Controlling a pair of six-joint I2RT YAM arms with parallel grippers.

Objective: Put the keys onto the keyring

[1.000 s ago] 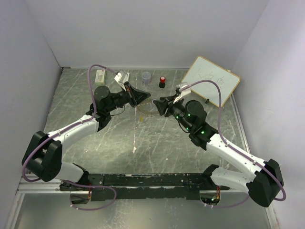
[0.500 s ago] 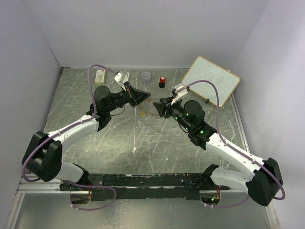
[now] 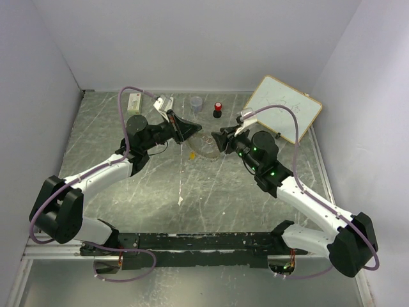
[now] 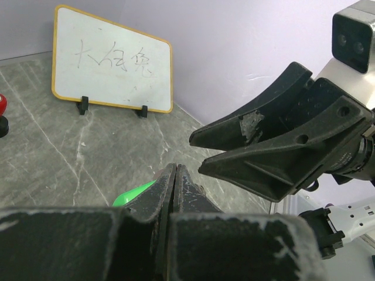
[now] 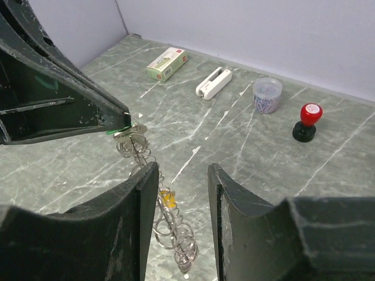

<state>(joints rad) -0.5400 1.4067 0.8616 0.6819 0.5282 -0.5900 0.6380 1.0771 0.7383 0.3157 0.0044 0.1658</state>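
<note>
Keyring (image 5: 169, 225): strung between the two grippers over the far middle of the table (image 5: 252, 158). Its upper end is at the left gripper's tips. Its lower coils drop past the right gripper's fingers. Whether the low end touches the table cannot be told.
Green key (image 4: 133, 193): at the keyring's upper end, its head showing just behind the left fingertips.
Yellow-orange key (image 5: 167, 199): partway down the keyring and against it. Whether it is threaded on cannot be told.
Left gripper (image 4: 176, 170): fingers pressed together, apparently clamped on the green key.
Right gripper (image 5: 183, 170): fingers apart with bare table showing between them. The keyring runs along one finger's inner edge and is not pinched.
Change: the right gripper has drawn slightly right, away from the left gripper, so more keyring now shows between them. Neither gripper has changed its opening.
Meaning: judged a repositioning step. The right gripper must still close on the keyring before threading can proceed.
</note>
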